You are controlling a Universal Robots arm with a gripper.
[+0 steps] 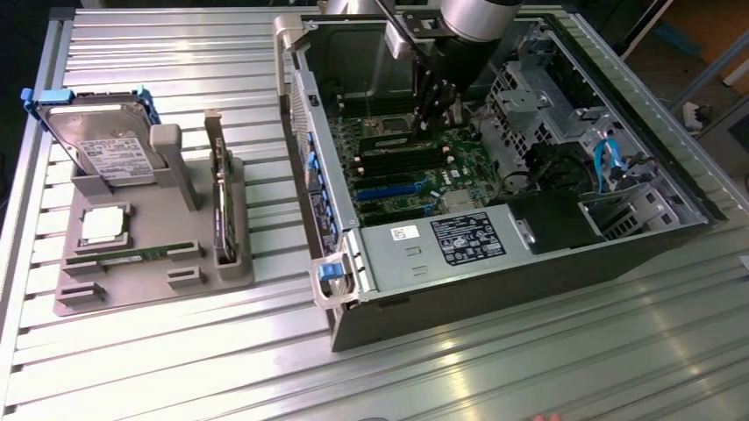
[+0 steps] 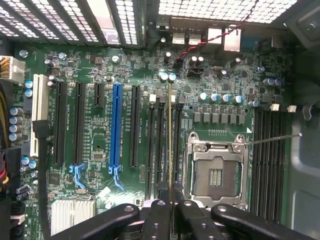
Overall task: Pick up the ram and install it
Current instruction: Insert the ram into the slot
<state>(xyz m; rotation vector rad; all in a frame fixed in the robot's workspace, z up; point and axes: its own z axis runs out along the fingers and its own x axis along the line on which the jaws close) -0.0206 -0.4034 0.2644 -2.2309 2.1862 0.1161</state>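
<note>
The ram [image 2: 171, 140] shows edge-on in the wrist view as a thin yellow-green strip. It stands upright between my dark fingers [image 2: 155, 215], which are closed on its near end. It hangs in line with the black memory slots [image 2: 161, 140] beside the empty processor socket [image 2: 216, 172] on the green motherboard [image 2: 100, 75]. I cannot tell whether it touches a slot. In the exterior view my gripper [image 1: 438, 116] reaches down into the open computer case [image 1: 492, 263], just above the motherboard.
On the exterior view's left stands a grey holder [image 1: 153, 281] with a hard drive [image 1: 108, 145], a silver processor chip [image 1: 103, 224], a dark card on edge [image 1: 223, 202] and a thin green board [image 1: 117, 256]. Case walls, a drive cage [image 1: 527, 96] and blue cables [image 1: 606, 162] close in around the motherboard.
</note>
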